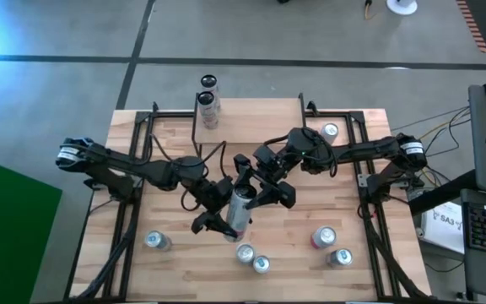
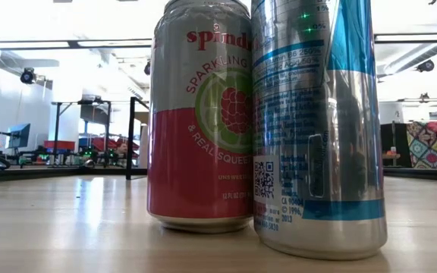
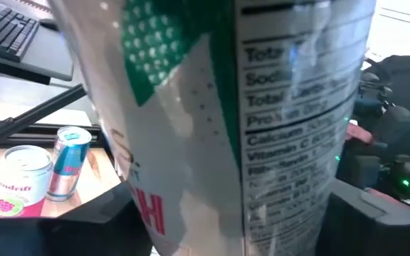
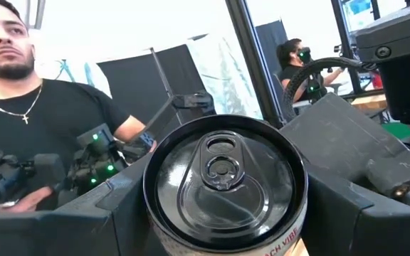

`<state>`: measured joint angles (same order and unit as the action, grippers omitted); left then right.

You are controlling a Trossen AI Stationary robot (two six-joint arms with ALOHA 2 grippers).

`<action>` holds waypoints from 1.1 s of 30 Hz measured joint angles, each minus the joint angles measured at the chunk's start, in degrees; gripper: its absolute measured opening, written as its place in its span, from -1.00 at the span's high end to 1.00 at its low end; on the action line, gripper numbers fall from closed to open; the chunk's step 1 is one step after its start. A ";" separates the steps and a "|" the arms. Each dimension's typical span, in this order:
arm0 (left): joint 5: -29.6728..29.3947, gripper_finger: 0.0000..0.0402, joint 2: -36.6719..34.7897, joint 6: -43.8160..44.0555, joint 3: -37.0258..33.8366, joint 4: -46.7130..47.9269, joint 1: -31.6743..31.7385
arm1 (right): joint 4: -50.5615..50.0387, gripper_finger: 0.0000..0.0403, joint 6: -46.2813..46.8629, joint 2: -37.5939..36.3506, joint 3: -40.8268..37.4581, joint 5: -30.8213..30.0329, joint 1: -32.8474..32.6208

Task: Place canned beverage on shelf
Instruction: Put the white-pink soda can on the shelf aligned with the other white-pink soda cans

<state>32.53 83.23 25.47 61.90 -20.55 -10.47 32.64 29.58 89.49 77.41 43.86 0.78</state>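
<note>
The can (image 1: 240, 209) hangs tilted above table centre, clamped by the left gripper (image 1: 226, 215) and right gripper (image 1: 256, 190) together. The shelf (image 1: 247, 127) is well apart. Uneven release risks dropping the can.

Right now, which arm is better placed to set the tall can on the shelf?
Left, probably: the left gripper clasps the tall can around its body, while the right gripper is only at its lid end.
</note>
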 joint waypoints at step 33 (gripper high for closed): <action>-27.89 -0.23 -12.54 -4.67 -0.10 28.59 0.49 | -32.10 -0.49 0.63 -13.18 -0.16 -33.76 1.14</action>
<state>4.64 70.69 20.80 61.80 8.05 -9.97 0.55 30.21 76.31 77.24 10.10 1.92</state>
